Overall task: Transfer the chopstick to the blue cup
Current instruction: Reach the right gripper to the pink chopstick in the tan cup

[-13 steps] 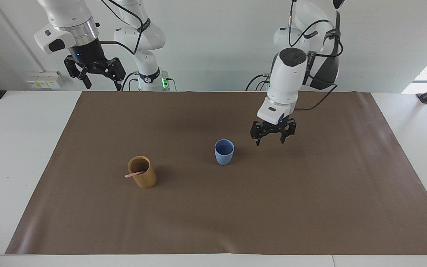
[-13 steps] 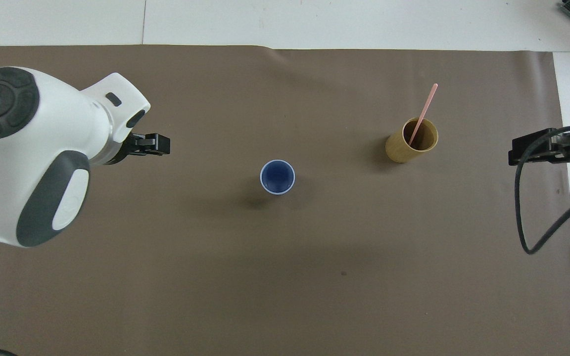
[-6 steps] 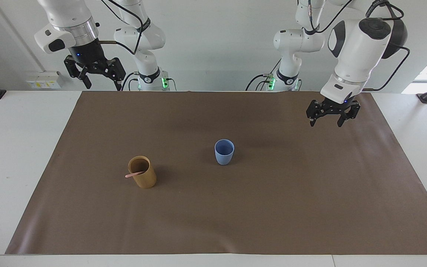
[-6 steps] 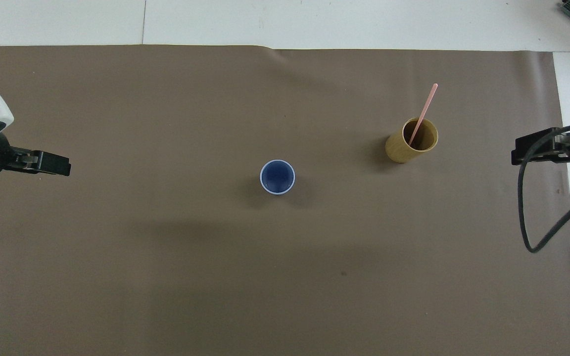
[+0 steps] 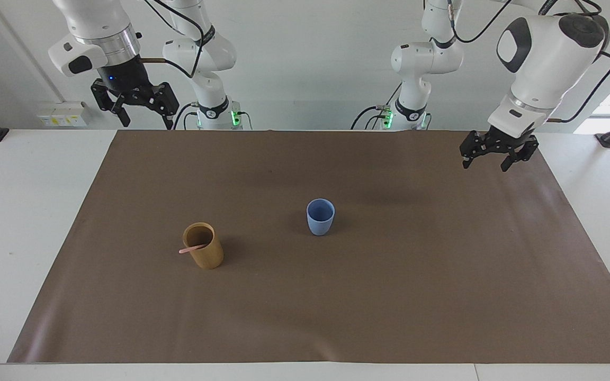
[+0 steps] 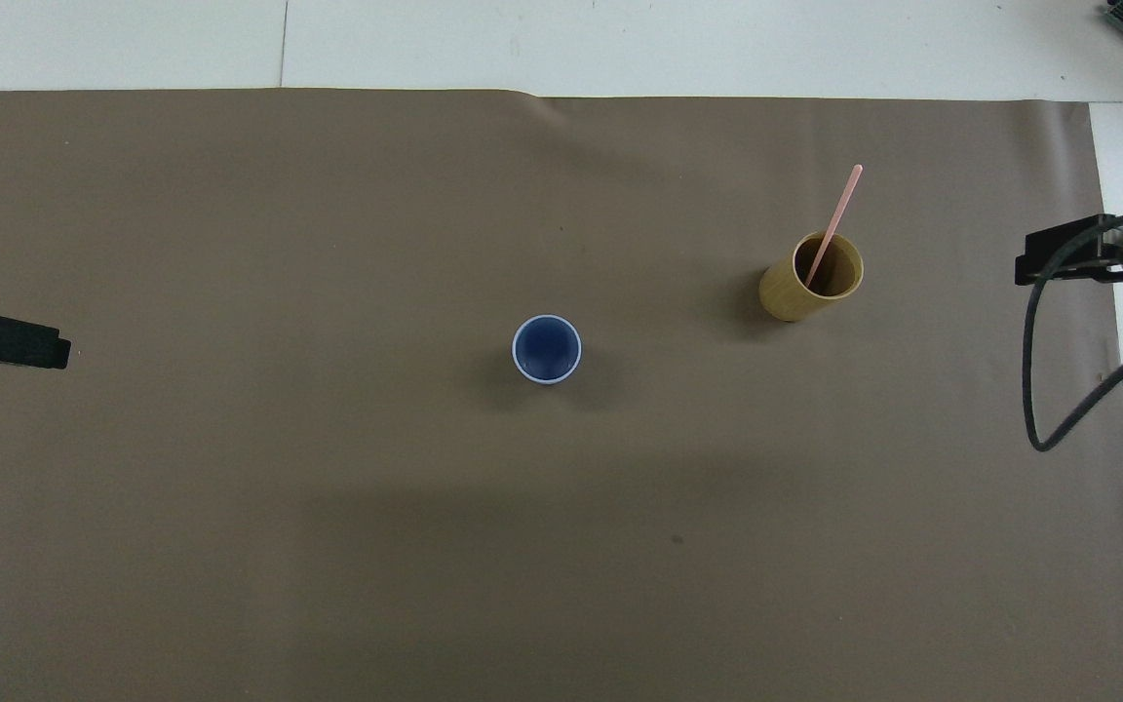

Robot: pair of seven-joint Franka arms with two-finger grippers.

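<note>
Change: I see the left gripper (image 5: 498, 160) has pulled away from beside the blue cup (image 5: 320, 216) and now hangs over the brown mat (image 5: 305, 317) at the left arm's end of the bench (image 5: 19, 211).
Left fingers: apart, holding nothing.
Right gripper (image 5: 134, 106): raised at the right arm's end, over the mat's edge, about midway along it, where it was a second ago; this arm waits.
Right fingers: apart, empty.
Chopstick (image 6: 834, 225): unmoved; I find it leaning in the tan bamboo cup (image 5: 203, 245), its upper end sticking out past the rim.
Blue cup: upright near the mat's middle, empty, well apart from the bamboo cup, same place as before.
Meaning for task: in my judgement no transfer has begun. The left arm's retreat clears the space over both cups, and the right gripper is the better placed to fetch the chopstick.
</note>
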